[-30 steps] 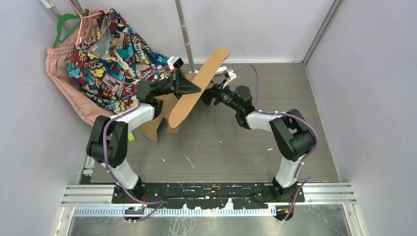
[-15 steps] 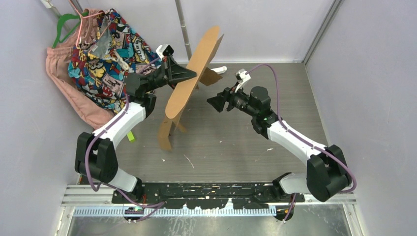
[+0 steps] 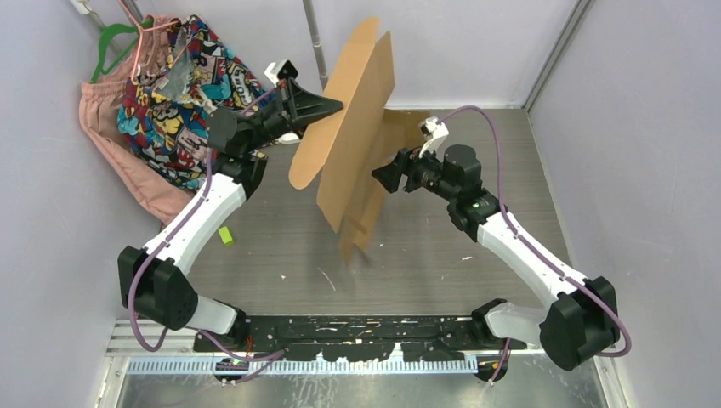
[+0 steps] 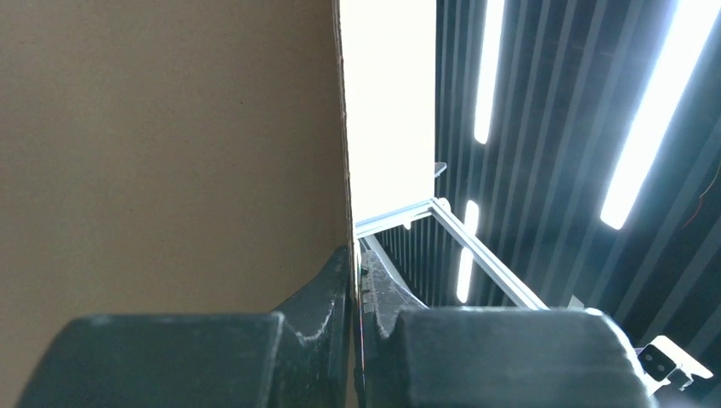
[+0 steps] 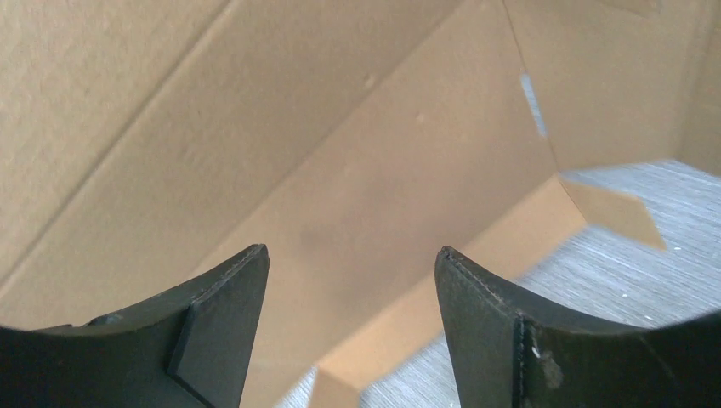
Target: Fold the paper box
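Left gripper (image 4: 355, 265) pinches box (image 3: 361, 136) edge, sheet aloft; right gripper (image 5: 350, 259) open, facing panel. Risk: thin edge grip lets sheet pivot or slip when pushed.

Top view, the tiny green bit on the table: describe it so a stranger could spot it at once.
On the grey table, find the left arm's white forearm slanting over the left side. Just right of it lies a small lime-green block, alone on the tabletop. It is the only bright thing on that surface; the flecks nearby are pale.
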Available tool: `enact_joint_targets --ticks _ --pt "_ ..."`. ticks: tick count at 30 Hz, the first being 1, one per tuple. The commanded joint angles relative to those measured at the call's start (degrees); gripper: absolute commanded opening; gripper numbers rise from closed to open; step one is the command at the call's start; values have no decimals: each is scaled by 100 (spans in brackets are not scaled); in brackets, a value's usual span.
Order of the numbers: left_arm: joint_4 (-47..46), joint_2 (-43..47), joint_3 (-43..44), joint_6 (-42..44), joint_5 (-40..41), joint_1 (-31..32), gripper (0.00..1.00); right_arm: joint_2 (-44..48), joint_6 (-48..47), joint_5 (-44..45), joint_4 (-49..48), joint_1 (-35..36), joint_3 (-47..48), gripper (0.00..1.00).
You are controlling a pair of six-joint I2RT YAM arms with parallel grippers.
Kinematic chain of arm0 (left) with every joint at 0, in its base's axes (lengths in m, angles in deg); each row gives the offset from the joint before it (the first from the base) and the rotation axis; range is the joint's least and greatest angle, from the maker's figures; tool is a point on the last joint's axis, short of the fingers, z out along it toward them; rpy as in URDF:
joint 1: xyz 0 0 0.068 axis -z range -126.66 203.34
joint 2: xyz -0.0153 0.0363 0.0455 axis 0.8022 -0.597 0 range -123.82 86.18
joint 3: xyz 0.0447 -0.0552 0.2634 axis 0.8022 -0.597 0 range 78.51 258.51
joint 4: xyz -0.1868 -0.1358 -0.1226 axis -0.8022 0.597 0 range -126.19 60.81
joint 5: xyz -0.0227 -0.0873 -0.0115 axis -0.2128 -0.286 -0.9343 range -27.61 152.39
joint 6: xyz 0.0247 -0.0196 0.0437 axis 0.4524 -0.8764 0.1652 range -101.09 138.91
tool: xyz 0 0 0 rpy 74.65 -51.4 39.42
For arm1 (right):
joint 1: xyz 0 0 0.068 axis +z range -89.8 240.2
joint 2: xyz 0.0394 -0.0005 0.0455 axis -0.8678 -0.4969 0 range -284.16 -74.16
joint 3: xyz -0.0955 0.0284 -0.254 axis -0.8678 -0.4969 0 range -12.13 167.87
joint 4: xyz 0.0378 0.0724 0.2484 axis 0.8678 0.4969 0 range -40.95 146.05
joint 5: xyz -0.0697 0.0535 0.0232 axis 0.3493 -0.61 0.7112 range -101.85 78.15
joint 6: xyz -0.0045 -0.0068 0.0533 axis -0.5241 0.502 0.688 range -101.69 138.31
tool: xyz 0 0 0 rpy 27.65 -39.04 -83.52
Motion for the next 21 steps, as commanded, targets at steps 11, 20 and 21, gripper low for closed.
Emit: enact_joint_targets --ticks 11,20,21 --pt "2484 744 -295 2427 -719 2 7 756 528 23 704 -1261 285 77" --pt "4935 614 482 4496 -1050 31 6 271 1470 346 378 -2270 -243 77" --pt "5043 596 488 4608 -1083 55 6 166 1510 393 335 -2345 -277 77"
